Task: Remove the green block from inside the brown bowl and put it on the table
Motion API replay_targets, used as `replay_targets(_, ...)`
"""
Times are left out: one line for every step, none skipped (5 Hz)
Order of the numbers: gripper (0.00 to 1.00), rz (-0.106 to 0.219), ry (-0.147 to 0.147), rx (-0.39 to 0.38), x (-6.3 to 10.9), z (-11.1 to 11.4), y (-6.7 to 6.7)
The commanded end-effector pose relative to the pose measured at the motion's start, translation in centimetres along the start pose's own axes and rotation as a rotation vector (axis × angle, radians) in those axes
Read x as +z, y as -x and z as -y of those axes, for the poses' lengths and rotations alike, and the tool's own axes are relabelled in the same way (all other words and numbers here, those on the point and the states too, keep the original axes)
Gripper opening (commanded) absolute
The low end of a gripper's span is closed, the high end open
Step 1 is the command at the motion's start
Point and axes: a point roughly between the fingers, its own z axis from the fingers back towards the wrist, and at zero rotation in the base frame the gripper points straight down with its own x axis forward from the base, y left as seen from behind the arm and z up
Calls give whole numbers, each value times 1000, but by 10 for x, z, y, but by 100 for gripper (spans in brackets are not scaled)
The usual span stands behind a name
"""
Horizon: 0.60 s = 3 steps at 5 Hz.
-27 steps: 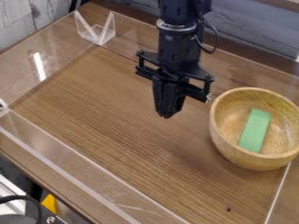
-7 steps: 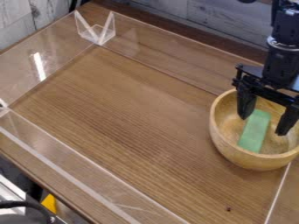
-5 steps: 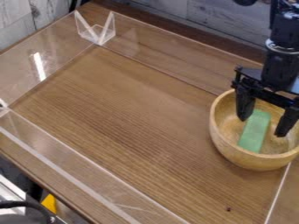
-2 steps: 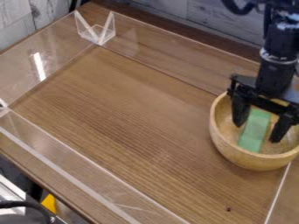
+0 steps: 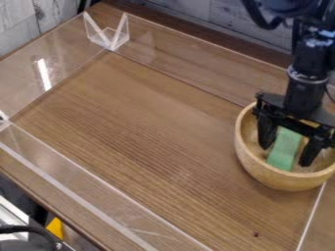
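Brown bowl (image 5: 258,162) taken as the landmark; it sits on the table (image 5: 144,127) at the right side, close to the clear plastic wall (image 5: 311,221) on that edge.

Green block (image 5: 285,149) — inside the bowl, lying on the bottom around the bowl's middle, long axis running roughly front to back. Most of it shows between the fingers, front end included.

Gripper (image 5: 292,144) — directly above the bowl's centre-right, pointing straight down, tips lowered past the rim into the hollow. Jaws spread wide, one black finger (image 5: 267,130) on the block's left flank, the other on its right, so the block lies between them. A sliver of green and bowl wood shows on each side; cannot tell whether either pad touches the block. Nothing is clamped.

Arm column rises from the gripper toward the top edge, above the bowl's far rim.

Far from the bowl, up at the table's back-left corner, a small clear plastic V-shaped stand (image 5: 108,31).
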Motion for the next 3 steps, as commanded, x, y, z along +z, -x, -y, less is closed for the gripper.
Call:
replay_targets(0, 45, 8, 2, 10, -1, -4)
replay_targets(0, 44, 16, -2, 14, -1, -2)
replay_targets(0, 46, 27, -7, 21, -1, 2)
